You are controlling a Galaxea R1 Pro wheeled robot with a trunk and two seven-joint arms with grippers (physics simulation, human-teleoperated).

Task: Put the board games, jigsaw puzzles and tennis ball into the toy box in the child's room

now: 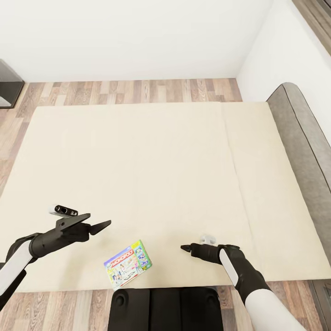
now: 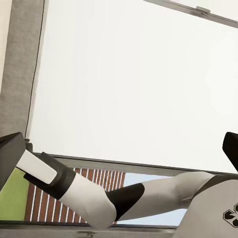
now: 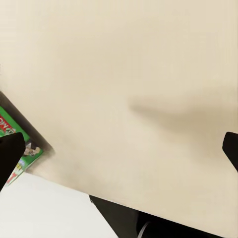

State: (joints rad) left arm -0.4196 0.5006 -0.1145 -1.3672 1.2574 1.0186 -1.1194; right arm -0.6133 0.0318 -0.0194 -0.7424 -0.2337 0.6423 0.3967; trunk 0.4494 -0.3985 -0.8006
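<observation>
Fetching the Monopoly box off the bed (near edge, six o'clock): both grippers' fingers spread empty; next, the left gripper descends on it.

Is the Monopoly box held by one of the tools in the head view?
No: the Monopoly box lies flat on the bed, apart from the left tool and the right tool.

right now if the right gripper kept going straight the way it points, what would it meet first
Probably the mattress. The right gripper points down at a bare stretch of it, with the Monopoly box off to the side.
</observation>
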